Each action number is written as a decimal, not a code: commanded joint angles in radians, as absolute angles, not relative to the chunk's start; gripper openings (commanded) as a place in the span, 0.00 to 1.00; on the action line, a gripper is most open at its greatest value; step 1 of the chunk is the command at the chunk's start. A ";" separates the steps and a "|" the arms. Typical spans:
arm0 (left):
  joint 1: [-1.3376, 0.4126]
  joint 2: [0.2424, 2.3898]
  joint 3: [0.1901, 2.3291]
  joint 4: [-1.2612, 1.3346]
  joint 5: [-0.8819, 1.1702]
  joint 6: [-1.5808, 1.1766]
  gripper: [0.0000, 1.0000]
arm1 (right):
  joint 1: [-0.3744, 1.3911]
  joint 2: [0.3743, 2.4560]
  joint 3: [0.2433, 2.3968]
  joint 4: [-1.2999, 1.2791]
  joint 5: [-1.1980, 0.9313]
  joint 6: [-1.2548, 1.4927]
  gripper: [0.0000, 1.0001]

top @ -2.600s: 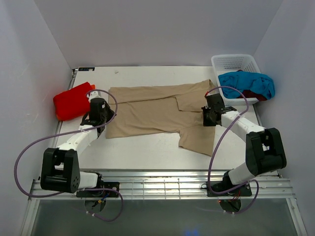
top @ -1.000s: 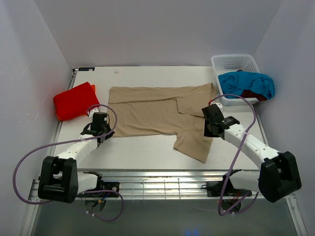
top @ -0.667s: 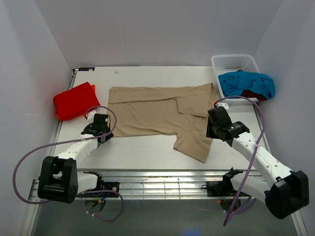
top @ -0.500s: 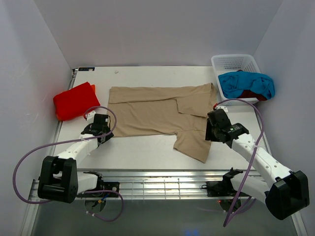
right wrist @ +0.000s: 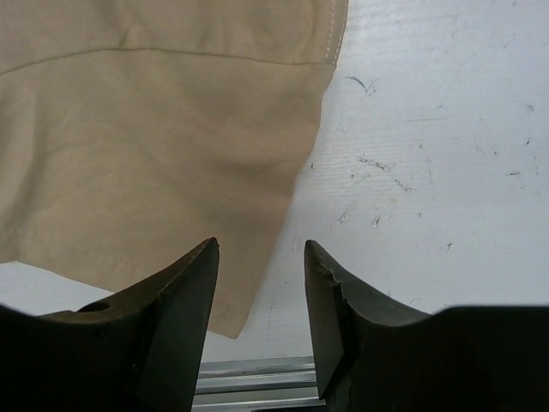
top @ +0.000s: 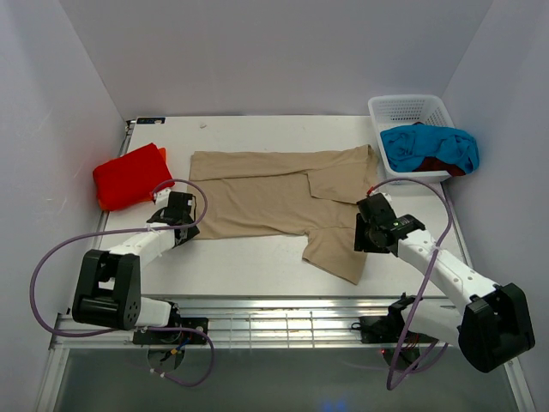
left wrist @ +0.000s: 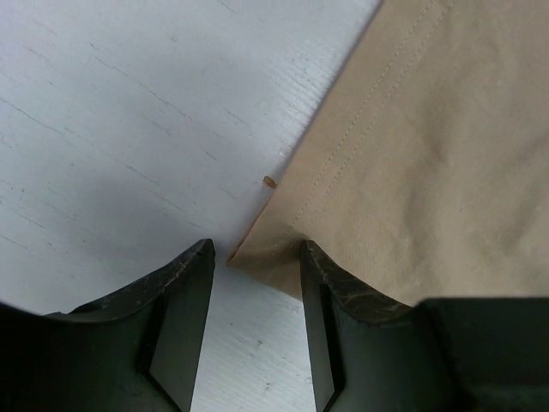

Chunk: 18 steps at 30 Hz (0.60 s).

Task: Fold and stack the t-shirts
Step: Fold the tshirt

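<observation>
A tan t-shirt [top: 266, 193] lies spread across the middle of the table, one sleeve [top: 337, 247] hanging toward the near edge. My left gripper [top: 184, 229] is open at the shirt's near left corner. In the left wrist view that corner [left wrist: 257, 245] lies between the open fingers of my left gripper [left wrist: 256, 257]. My right gripper [top: 361, 239] is open over the sleeve's right edge, and the right wrist view shows my right gripper [right wrist: 262, 253] with that edge [right wrist: 283, 215] below the gap. A folded bright red t-shirt [top: 129, 176] sits at the left.
A white basket [top: 410, 107] at the back right holds a turquoise-blue t-shirt [top: 429, 146] with a dark red one [top: 442, 165] under it. The metal rail [top: 274, 322] runs along the near edge. Grey walls close in on both sides.
Both grippers have opened and let go of the tan shirt. The right gripper has moved toward the near edge beside the sleeve. The left gripper has moved down and toward the near edge, to the shirt's corner.
</observation>
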State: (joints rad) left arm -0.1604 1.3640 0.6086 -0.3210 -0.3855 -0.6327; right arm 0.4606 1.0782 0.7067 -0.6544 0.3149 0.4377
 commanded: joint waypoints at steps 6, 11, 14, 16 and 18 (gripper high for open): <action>-0.161 1.339 0.624 -0.305 -0.391 -0.626 0.44 | 0.503 1.144 0.603 -0.584 0.270 0.497 0.52; -0.161 1.338 0.623 -0.313 -0.385 -0.626 0.38 | 0.515 1.131 0.561 -0.560 0.249 0.514 0.52; -0.161 1.333 0.621 -0.316 -0.385 -0.627 0.37 | 0.523 1.135 0.561 -0.563 0.253 0.520 0.52; -0.161 1.327 0.620 -0.314 -0.382 -0.627 0.36 | 0.526 1.140 0.558 -0.565 0.253 0.525 0.52; -0.161 1.324 0.620 -0.314 -0.383 -0.627 0.34 | 0.535 1.143 0.557 -0.564 0.252 0.529 0.51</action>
